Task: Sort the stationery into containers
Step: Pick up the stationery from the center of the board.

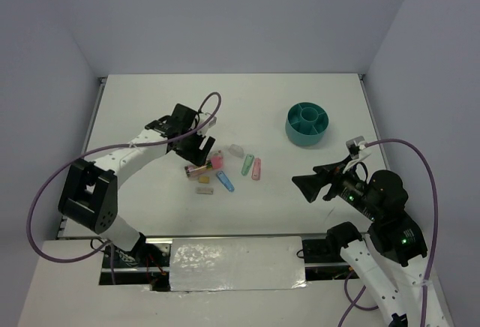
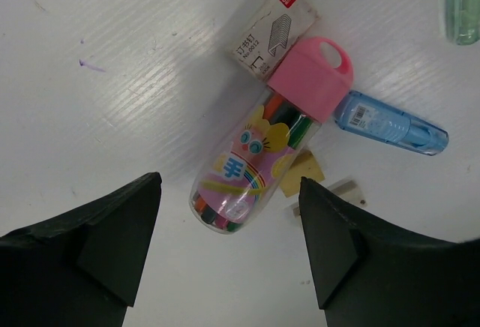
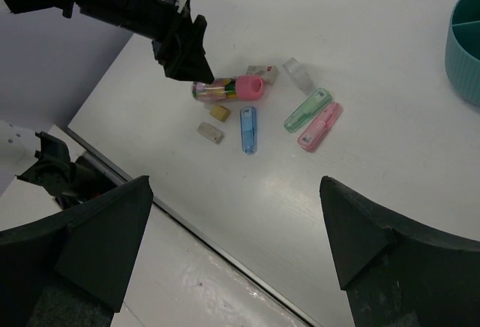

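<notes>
The pink-capped clear case [image 2: 259, 147] lies on the white table with coloured sticks inside. My left gripper [image 2: 229, 180] is open and hovers over the case's bottom end, one finger to each side, touching nothing; the top view shows it [image 1: 196, 147] beside the case [image 1: 204, 168]. Round the case lie a small staples box [image 2: 272, 27], a blue capsule [image 2: 390, 124], a green capsule [image 1: 247, 164], a pink capsule [image 1: 256, 168], a clear piece [image 1: 236, 149] and two beige erasers [image 3: 219, 112] [image 3: 211, 133]. The teal tub [image 1: 307, 123] stands at the right rear. My right gripper [image 1: 304, 184] is open and empty, held high.
The table's front edge with a metal rail [image 3: 187, 226] runs below my right gripper [image 3: 234, 181]. Grey walls close in the table on three sides. My left arm's purple cable [image 1: 45, 192] loops at the left.
</notes>
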Controlling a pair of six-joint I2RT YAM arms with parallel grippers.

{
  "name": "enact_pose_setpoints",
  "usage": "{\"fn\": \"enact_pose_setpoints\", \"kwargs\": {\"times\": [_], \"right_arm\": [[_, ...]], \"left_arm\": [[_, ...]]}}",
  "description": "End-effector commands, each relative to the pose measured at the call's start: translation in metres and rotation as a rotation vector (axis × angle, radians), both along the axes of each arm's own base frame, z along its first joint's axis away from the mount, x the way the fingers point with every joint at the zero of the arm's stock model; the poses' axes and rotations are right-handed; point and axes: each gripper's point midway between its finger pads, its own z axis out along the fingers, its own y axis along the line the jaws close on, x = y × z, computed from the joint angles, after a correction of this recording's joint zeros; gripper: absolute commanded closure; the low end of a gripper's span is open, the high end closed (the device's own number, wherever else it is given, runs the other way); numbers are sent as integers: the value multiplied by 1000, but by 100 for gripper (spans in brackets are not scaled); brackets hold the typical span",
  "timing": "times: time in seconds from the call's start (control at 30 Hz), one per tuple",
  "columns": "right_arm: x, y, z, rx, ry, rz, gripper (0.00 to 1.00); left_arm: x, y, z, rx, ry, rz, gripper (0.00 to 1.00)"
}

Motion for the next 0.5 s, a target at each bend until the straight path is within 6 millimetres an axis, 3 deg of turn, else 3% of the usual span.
{"fn": "enact_pose_setpoints", "kwargs": {"times": [0.0, 0.27, 0.47], "right_arm": [[1, 5, 14, 33, -62, 22, 0], [-2, 4, 16, 35, -67, 24, 0], [-5, 2, 19, 25, -74, 23, 0]], "left_arm": [[6, 0, -9, 23, -17, -5, 14], [-6, -3, -38, 71, 38, -28, 16], [-12, -3, -53, 107, 79, -28, 22]]}}
